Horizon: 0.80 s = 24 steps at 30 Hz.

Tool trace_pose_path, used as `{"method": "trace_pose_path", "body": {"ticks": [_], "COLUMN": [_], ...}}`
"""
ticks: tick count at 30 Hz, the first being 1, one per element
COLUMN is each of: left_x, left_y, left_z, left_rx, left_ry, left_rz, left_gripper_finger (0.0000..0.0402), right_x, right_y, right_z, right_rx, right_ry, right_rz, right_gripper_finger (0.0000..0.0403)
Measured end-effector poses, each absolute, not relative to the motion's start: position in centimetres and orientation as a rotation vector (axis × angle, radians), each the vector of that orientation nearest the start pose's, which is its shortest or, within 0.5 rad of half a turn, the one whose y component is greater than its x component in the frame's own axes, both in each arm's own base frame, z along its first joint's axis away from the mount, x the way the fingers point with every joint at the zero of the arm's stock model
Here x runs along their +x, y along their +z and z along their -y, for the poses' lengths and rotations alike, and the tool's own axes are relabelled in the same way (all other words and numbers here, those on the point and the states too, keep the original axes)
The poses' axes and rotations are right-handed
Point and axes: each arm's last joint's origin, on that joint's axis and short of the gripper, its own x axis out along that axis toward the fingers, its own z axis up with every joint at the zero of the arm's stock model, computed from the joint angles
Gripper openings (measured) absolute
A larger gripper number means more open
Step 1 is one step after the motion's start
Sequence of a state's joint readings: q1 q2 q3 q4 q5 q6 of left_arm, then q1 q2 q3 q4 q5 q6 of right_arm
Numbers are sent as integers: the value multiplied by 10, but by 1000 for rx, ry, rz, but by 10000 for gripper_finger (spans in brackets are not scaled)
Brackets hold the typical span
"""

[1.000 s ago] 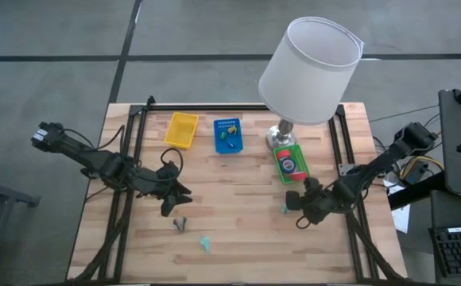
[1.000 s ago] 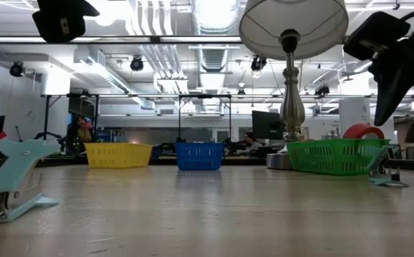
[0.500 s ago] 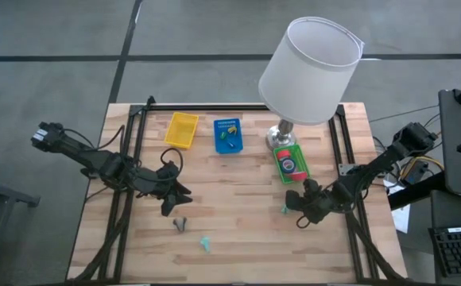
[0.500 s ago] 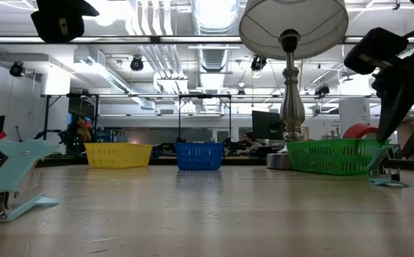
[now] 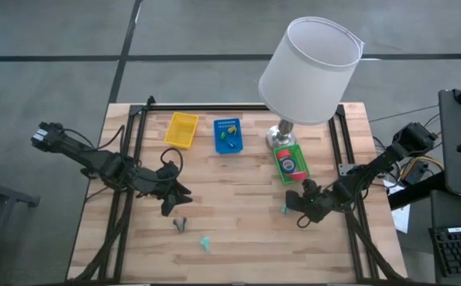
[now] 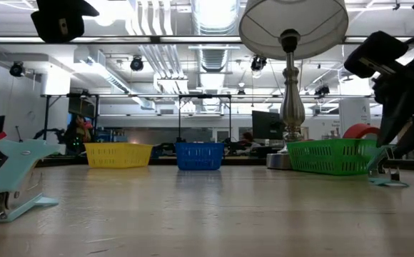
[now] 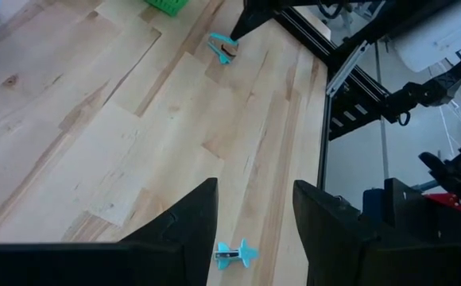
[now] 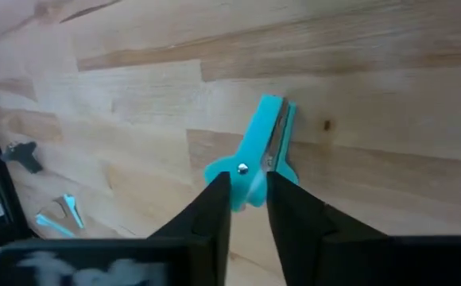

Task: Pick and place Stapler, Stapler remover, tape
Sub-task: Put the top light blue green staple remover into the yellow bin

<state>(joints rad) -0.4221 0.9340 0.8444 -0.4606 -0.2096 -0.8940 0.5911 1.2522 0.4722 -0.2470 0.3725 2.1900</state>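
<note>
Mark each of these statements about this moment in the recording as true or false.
1. The green plastic basket holds a red ring-shaped tape roll. True.
2. The left gripper has its fingers shut on a teal tool. False: its fingers are open and hold nothing, above the bare wooden table.
3. The right gripper is down at the small teal hinged tool that lies on the table near the green basket. True.
4. The yellow plastic basket stands between the other two baskets. False: the blue plastic basket is the middle one, with yellow on one side and green on the other.
</note>
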Motion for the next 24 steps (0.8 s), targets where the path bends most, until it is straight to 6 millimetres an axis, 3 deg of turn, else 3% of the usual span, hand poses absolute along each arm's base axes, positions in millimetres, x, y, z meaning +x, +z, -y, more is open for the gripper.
{"method": "trace_pose_path", "body": {"ticks": [7, 11, 17, 24], "left_x": [180, 180, 183, 196], "left_y": [303, 303, 305, 303], "left_z": [74, 74, 74, 80], "left_rx": [-698, -698, -706, -681], "left_ry": [41, 45, 59, 43], "left_rz": [-573, -570, -539, -489], "left_gripper_finger": [168, 168, 168, 168], "right_x": [179, 184, 200, 237], "right_y": [150, 158, 187, 218], "right_z": [-107, -110, -116, -123], "right_rx": [1513, 1503, 1451, 1320], "right_ry": [-747, -713, -642, -597], "right_rz": [-666, -623, -468, -375], "right_gripper_finger": [12, 8, 8, 8]}}
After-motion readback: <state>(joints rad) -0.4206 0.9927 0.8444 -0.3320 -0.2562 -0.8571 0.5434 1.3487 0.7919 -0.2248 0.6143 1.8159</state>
